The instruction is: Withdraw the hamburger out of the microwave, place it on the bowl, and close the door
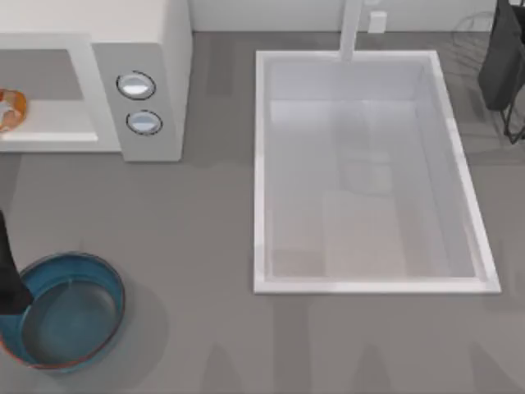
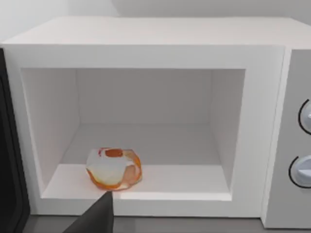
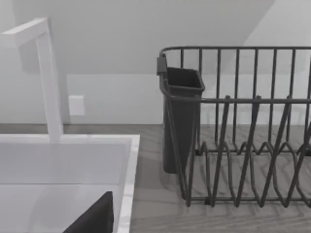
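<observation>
The microwave (image 1: 139,74) stands at the table's back left with its cavity open. The hamburger (image 2: 114,168), a pale lump with orange patches, lies on the cavity floor near the front lip; it also sits at the picture's left edge in the top view (image 1: 6,111). A dark panel beside the opening is the swung-out door (image 2: 8,160). The blue-teal bowl (image 1: 107,283) rests near the front left. My left arm (image 1: 6,283) crosses the bowl's left rim, and its gripper (image 2: 97,217) hangs just in front of the cavity, short of the hamburger. My right gripper (image 3: 95,219) hovers by the sink's corner.
A white sink (image 1: 262,164) with a faucet (image 1: 353,29) fills the table's middle and right. A dark wire dish rack (image 3: 243,145) with a cutlery holder (image 3: 181,116) stands at the back right. Two knobs (image 1: 135,84) face forward on the microwave's panel.
</observation>
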`<state>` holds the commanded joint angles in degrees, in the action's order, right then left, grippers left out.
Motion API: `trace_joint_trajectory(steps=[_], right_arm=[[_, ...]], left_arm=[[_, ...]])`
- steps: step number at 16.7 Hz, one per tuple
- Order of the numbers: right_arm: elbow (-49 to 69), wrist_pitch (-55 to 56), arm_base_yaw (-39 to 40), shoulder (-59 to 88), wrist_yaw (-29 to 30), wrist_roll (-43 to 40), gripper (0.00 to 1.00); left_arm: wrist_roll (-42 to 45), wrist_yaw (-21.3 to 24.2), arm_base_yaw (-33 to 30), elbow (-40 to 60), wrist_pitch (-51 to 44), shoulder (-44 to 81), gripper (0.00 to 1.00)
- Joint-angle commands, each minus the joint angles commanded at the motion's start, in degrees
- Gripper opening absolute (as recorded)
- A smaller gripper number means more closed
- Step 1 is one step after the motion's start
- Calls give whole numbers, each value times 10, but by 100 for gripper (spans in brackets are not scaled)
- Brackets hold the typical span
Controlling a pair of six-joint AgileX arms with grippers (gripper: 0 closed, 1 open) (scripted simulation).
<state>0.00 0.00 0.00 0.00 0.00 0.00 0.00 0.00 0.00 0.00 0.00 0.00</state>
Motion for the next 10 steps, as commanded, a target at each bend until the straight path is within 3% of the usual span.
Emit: trace_joint_trajectory(steps=[10], right_arm=[[0,0,0,0,0,0,100]], left_arm=[[2,7,5,25,28,58,100]])
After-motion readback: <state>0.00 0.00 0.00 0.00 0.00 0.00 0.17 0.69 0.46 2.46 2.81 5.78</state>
